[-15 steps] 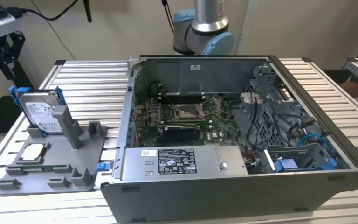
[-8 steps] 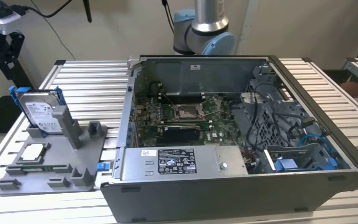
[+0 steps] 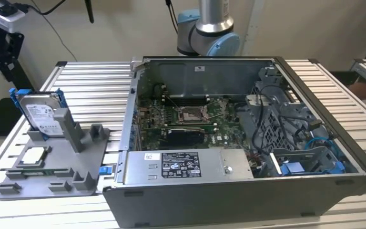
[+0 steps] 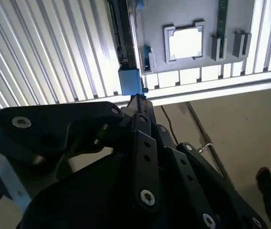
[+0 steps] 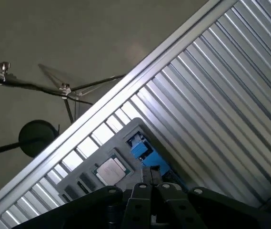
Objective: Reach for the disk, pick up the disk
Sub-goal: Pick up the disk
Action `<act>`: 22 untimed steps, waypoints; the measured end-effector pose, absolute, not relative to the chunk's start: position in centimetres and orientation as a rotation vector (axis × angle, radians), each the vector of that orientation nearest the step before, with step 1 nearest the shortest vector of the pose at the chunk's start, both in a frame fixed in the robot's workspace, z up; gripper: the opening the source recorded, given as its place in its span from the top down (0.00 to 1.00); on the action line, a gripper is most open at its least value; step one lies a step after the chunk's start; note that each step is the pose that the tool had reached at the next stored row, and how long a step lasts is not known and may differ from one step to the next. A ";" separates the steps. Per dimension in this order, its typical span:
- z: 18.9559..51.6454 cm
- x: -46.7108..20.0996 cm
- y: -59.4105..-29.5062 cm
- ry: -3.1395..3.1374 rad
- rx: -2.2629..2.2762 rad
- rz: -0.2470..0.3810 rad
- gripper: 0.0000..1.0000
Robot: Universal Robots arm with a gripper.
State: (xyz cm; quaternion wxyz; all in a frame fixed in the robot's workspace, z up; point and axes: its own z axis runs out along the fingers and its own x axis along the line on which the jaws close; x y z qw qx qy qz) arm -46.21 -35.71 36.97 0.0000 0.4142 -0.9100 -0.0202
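The disk (image 3: 40, 113) stands upright on its edge in a slot of a grey holder plate (image 3: 55, 164), at the exterior view's left. Its silver face with a white label shows, framed by a blue bracket. In both wrist views I look down on it edge-on from well above: the disk (image 4: 123, 38) is a dark strip ending in a blue corner, and the disk (image 5: 147, 157) peeks out just past the fingertips. My gripper (image 4: 139, 101) (image 5: 149, 175) is shut with nothing in it, hanging high over the holder and apart from the disk.
A small square silver chip (image 3: 32, 156) (image 4: 185, 43) lies on the holder plate beside the disk. An open computer case (image 3: 234, 143) takes up the middle of the slatted metal table (image 3: 94, 90). The table's edge and the floor (image 4: 230, 129) lie close to the holder.
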 end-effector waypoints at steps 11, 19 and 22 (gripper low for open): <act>37.0 -46.2 -35.7 -2.711 1.579 -0.063 1.00; 37.0 -46.2 -35.7 -2.586 1.806 -0.043 1.00; 36.9 -46.2 -35.7 -2.543 1.881 -0.033 1.00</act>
